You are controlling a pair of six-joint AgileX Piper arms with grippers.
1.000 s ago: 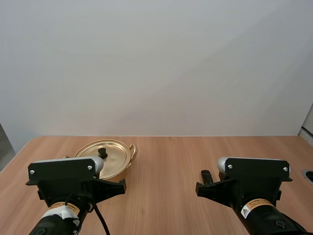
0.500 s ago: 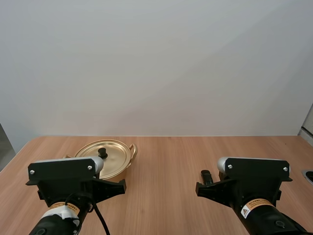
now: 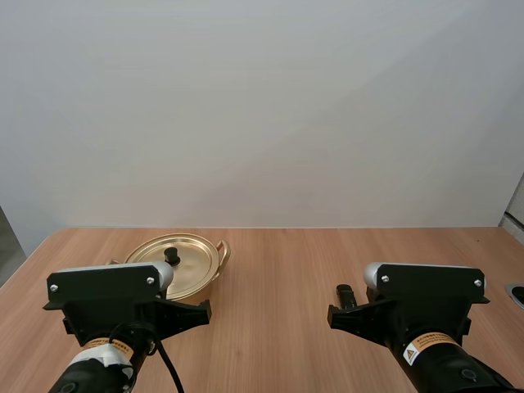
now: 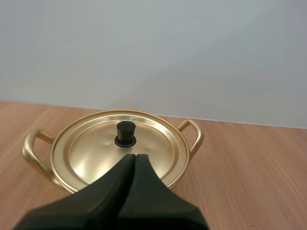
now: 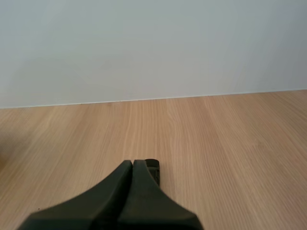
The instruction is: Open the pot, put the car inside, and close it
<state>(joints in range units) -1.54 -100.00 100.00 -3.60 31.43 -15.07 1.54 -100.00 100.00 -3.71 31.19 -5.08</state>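
Left gripper (image 4: 134,157) is clenched on nothing, fingers pressed into one dark wedge. The pot (image 4: 30,149) sits just ahead of its tips, lid (image 4: 91,151) on. The black knob (image 4: 125,133) stands upright, dead ahead of those tips and close. Over on the other side, the right gripper (image 5: 133,164) is clenched empty too. The car (image 5: 152,168), a small dark thing as far as I can tell, lies on the table (image 5: 230,143) just past its tips, a shade to the right.

Opening the pot looks like the step in hand. To do it cleanly, spread the left fingers first and ease forward until they straddle the knob. Pinch low on its stem, then lift straight up so the lid clears the rim without dragging the pot.
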